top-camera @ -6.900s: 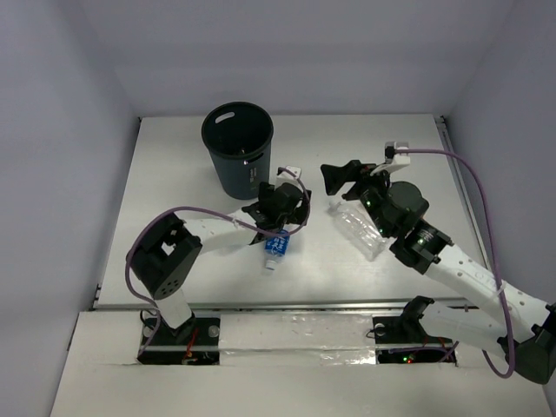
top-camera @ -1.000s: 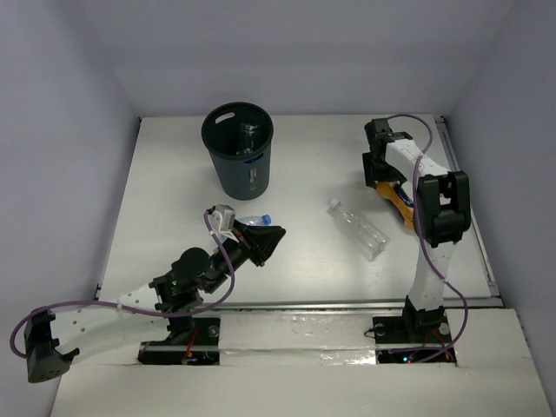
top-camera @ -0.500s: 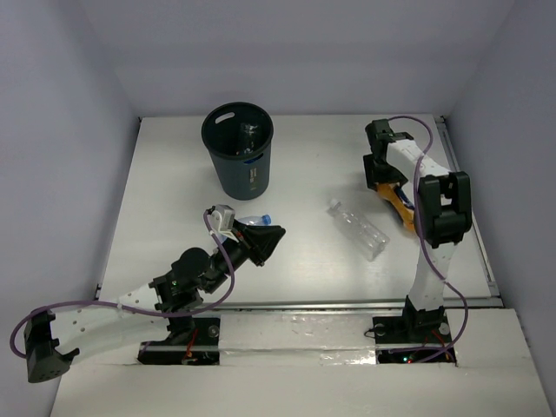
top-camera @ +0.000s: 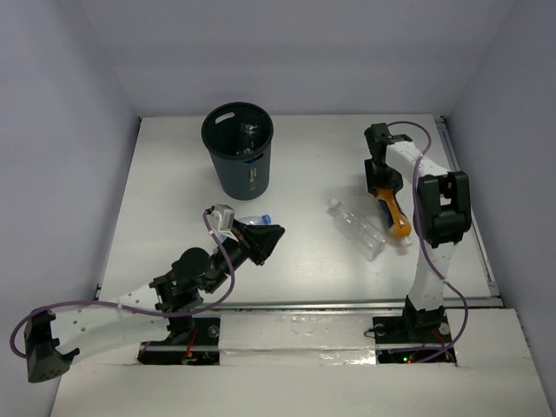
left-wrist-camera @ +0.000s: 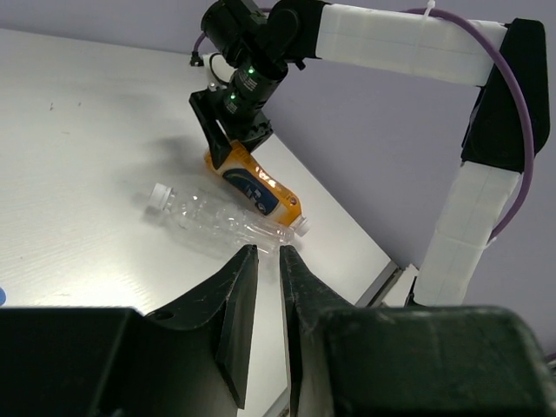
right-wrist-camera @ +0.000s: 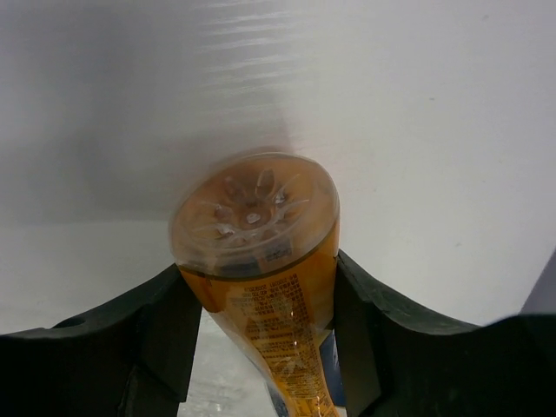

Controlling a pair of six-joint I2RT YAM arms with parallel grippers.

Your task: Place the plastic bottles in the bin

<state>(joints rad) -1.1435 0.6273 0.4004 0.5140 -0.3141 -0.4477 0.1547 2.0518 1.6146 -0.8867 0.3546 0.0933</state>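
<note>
Left fingers (left-wrist-camera: 236, 304) nearly together, empty; blue-capped bottle (top-camera: 254, 221) lies just beside them on the worktop (top-camera: 174, 191). Right fingers (right-wrist-camera: 165, 330) clamp orange bottle (right-wrist-camera: 261, 261) at its base end. Risk: so short a hold may let it pivot out on the long carry to the bin (top-camera: 233, 174), or knock the ribbed bottle (top-camera: 358, 229) rolling. Versus half a second back, its cap end sits nearer that bottle.

Glossy clear plastic orange bottle (right-wrist-camera: 256, 252) between right jaws. Shiny clear ribbed bottle (left-wrist-camera: 221, 217) beyond left jaws. Matt dark plastic bin (top-camera: 239, 169). Matt white table (top-camera: 304, 156).
</note>
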